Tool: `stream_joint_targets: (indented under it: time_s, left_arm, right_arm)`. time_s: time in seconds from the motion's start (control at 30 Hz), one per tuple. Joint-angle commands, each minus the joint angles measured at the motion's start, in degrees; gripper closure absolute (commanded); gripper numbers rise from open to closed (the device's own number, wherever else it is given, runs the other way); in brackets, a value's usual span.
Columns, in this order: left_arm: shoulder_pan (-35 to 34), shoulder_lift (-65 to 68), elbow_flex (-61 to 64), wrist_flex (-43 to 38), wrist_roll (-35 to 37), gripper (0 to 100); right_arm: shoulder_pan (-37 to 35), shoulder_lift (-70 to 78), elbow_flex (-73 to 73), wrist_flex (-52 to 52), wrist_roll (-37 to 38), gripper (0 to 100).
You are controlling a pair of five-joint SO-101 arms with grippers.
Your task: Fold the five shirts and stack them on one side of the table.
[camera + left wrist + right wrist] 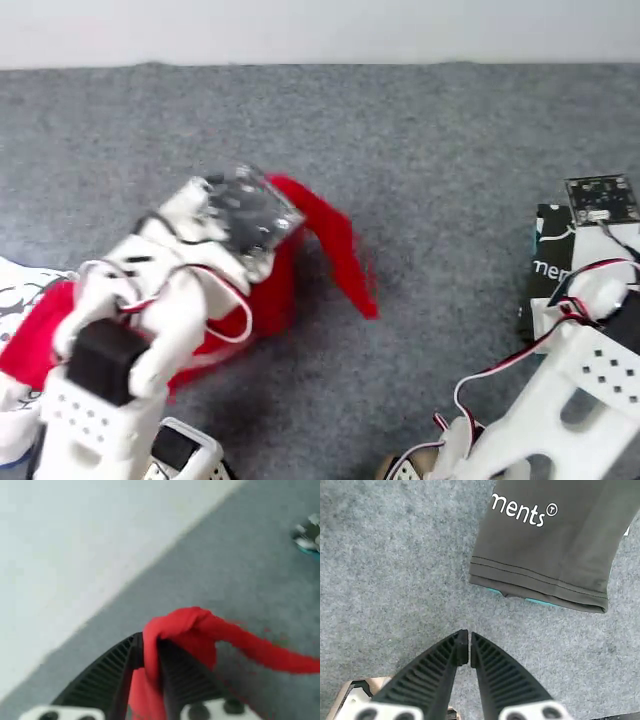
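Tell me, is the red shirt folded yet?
No. The red shirt is bunched up, pinched in the left hand, a strip trailing off.

White lettering (522, 511) (partly hidden), on dark shirt (560, 560)

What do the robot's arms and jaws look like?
Both are chunky white plastic. The left arm carries a black motor block, and the right arm has rows of small holes. Thin red, white and black cables loop along them. The jaws are black, ribbed and taper to a point, on white bases.
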Motion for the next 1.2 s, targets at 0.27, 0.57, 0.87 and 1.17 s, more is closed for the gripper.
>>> stream_joint_targets:
  time_s: [0.27, 0.57, 0.87, 1.17]
  left_arm:
    - [1.0, -0.5, 17.4, 4.7, 0.7, 89]
    - [-11.0, -1.0, 17.3, 10.9, -4.0, 86]
    - [-29.4, -1.1, 14.2, 15.1, -4.5, 90]
    - [-57.4, -1.0, 4.4, 19.8, -7.7, 86]
  right_arm:
    - [-2.7, -1.1, 6.1, 2.3, -0.4, 99.0]
    - [-3.1, -0.7, 6.2, 2.2, -0.4, 99.0]
    - [-10.2, -1.0, 6.1, 2.2, -0.8, 99.0]
    - [-41.1, 3.9, 6.1, 1.9, -11.1, 99.0]
